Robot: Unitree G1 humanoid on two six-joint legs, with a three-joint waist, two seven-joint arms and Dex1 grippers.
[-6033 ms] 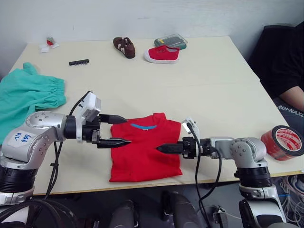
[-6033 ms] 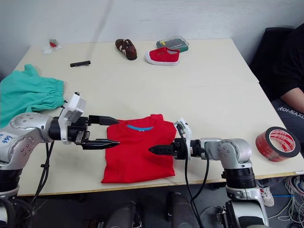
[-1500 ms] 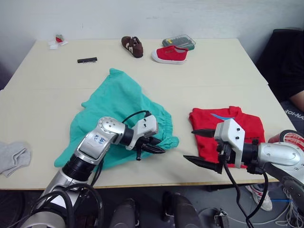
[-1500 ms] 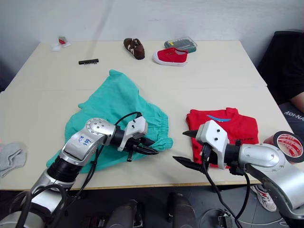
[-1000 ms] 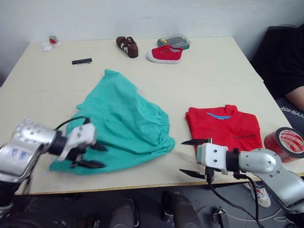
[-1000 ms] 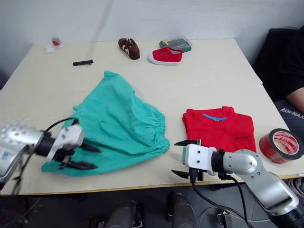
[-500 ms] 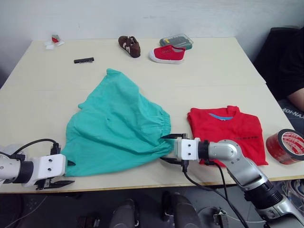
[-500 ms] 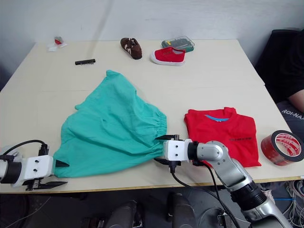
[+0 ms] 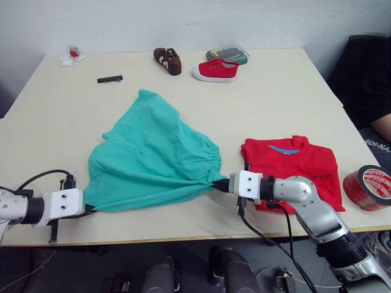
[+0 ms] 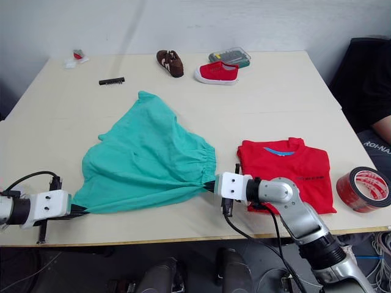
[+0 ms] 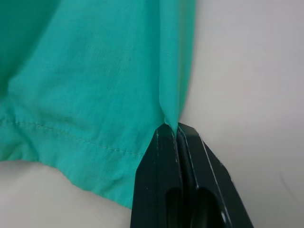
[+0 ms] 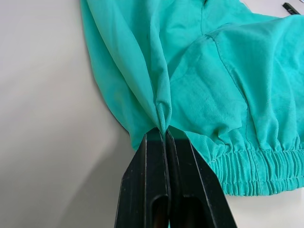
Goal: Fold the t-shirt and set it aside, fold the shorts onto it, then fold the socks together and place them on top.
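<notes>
Here we see the shorts [image 9: 153,155], a thin teal-green fabric with a gathered elastic waistband, spread over the middle of the pale counter [image 9: 275,91] and drawn taut along their near edge between the two claws. The left claw [image 11: 176,129] is pressed fully closed on a corner of the hemmed edge, its black tapered fingers pinching a narrow fold of cloth. The right claw [image 12: 164,132] is likewise closed tight on a bunched pleat just beside the ruffled waistband. The t-shirt [image 9: 292,170], bright red cotton with a blue inner neck band, lies folded into a flat rectangle on the counter to the right of the shorts, beside a red roll of tape [image 9: 365,186]. At the far edge sit a brown shoe [image 9: 167,60], a red canvas shoe [image 9: 215,69] and a small clear case [image 9: 228,52].
</notes>
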